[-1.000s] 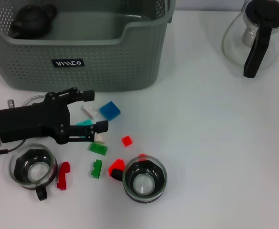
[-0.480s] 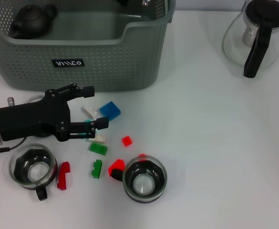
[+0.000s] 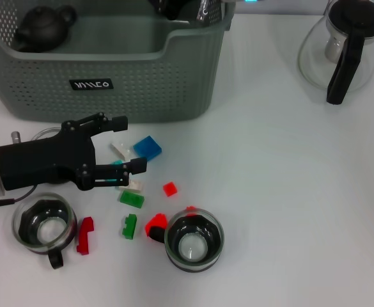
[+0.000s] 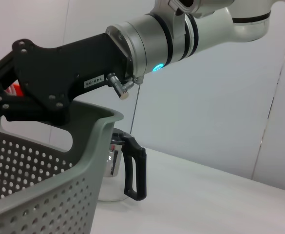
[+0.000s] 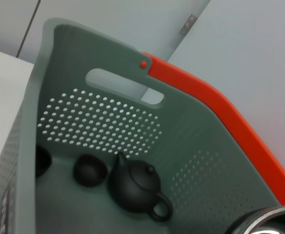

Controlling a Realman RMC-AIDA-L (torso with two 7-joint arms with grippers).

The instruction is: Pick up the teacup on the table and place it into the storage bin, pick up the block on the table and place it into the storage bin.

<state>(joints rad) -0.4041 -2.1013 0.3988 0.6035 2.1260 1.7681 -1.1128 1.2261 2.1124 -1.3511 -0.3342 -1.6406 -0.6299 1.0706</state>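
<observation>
Left gripper [image 3: 123,144] sits low over the table, just in front of the storage bin [image 3: 142,83], fingers spread wide. They straddle the loose block pile: a white block [image 3: 119,150] and a teal block [image 3: 117,164] lie between the fingertips, nothing clamped. A blue block [image 3: 148,148] is just past the tips. A cream block [image 3: 133,185], a flat green block [image 3: 131,199], a small red block [image 3: 169,188] and a green stepped block [image 3: 130,226] lie scattered nearer the front edge.

Three glass teacups are on the table, one mostly hidden under the left gripper. Another [image 3: 44,229] sits under the left arm's body with a dark red block [image 3: 84,235] beside it. The third [image 3: 194,241] is at front centre, with a bright red block [image 3: 155,225] touching its side.

Right gripper [image 3: 193,7] is up at the bin's back rim, over the interior. The right wrist view shows a dark glass rim [image 5: 264,222] at the frame corner; I cannot tell whether the fingers grip it.

Inside the bin: a dark clay teapot [image 5: 137,187] and a small dark cup [image 5: 89,170] beside it.

A glass pitcher with a black handle [image 3: 344,48] stands well apart on the right.
</observation>
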